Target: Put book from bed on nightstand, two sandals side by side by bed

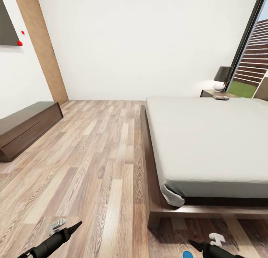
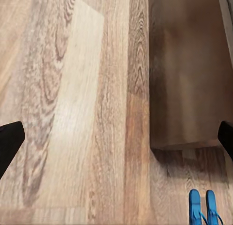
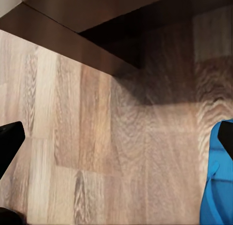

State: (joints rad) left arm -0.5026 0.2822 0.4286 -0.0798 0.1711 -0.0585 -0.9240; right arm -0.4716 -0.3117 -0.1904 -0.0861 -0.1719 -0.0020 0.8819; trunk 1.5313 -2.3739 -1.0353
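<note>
Above floor (image 1: 93, 168), both tools (image 2: 116, 137) spread.

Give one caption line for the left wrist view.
Open left hand above plank floor; two blue sandals side by side near bed frame.

— What stands along the left wall?
— A long low cabinet (image 1: 26, 129), under a dark panel (image 1: 7, 25) with red dots.
— And far right?
— A dark-shaded lamp (image 1: 222, 77), beside the window (image 1: 253, 42).

Home bedroom — bed (image 1: 208, 139), nightstand (image 1: 209, 93) lamp (image 1: 222, 78).
</note>
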